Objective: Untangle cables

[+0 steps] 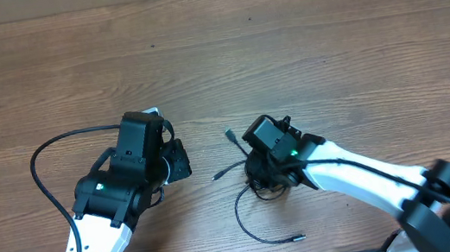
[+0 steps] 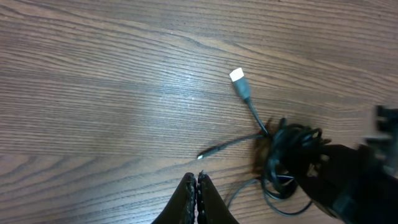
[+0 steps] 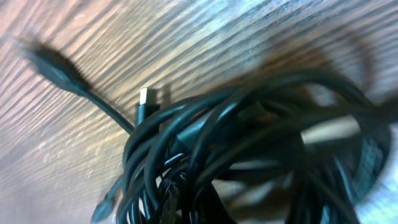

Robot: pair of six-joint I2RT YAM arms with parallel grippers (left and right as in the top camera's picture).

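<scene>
The cables are a knot of thin black cords [image 1: 261,184] at the table's middle. One silver-tipped plug [image 1: 230,134] sticks out toward the back, a second plug end [image 1: 217,177] points left, and a loose loop runs forward to a third end [image 1: 296,238]. My right gripper [image 1: 264,171] sits in the knot, and its wrist view is filled with blurred cords [image 3: 249,143] bunched around its fingertip [image 3: 170,198]. My left gripper [image 2: 196,182] is shut and empty just left of the plug end [image 2: 202,156]. The knot [image 2: 289,155] and the silver plug [image 2: 237,76] also show there.
The wooden table [image 1: 300,38] stretches bare behind both arms. A thick black arm wire [image 1: 43,167] loops out to the left of the left arm. The right arm's white link [image 1: 363,182] crosses the front right.
</scene>
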